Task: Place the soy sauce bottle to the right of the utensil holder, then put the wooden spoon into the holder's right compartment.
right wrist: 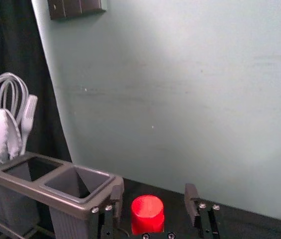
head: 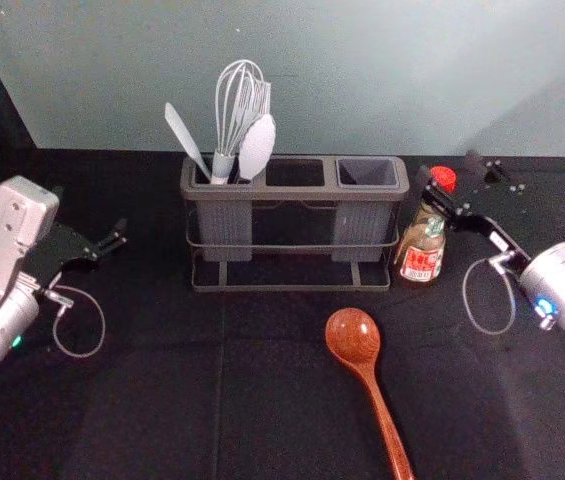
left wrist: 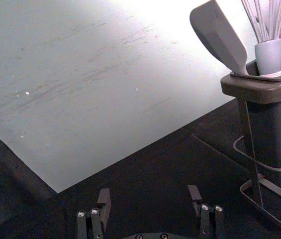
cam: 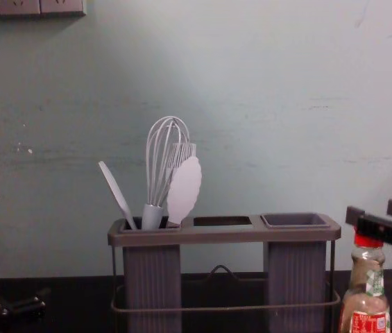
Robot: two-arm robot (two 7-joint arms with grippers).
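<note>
- Soy sauce bottle [head: 421, 250], where was it?
- Upright on the table [head: 272, 400], just right of the utensil holder [head: 297, 193]. Looked placed; couldn't tell if it touched the frame.
- And the grippers?
- Right gripper [right wrist: 154, 194] was at cap height, fingers spread wide either side of the red cap [right wrist: 147, 211], no grip visible. Left gripper [left wrist: 149, 194] sat idle left of the holder, fingers well apart, nothing in it.
- Risks?
- Backing off skewed, mostly. One finger catching the cap could have tipped the bottle or shoved it into the frame. Tall and narrow, so little margin.
- Wooden spoon [head: 352, 335]?
- Lay flat in front of the holder, bowl toward it. Right compartment [head: 367, 172] was empty. Tilted entry would likely have snagged the rim; a wide swing, the bottle.
</note>
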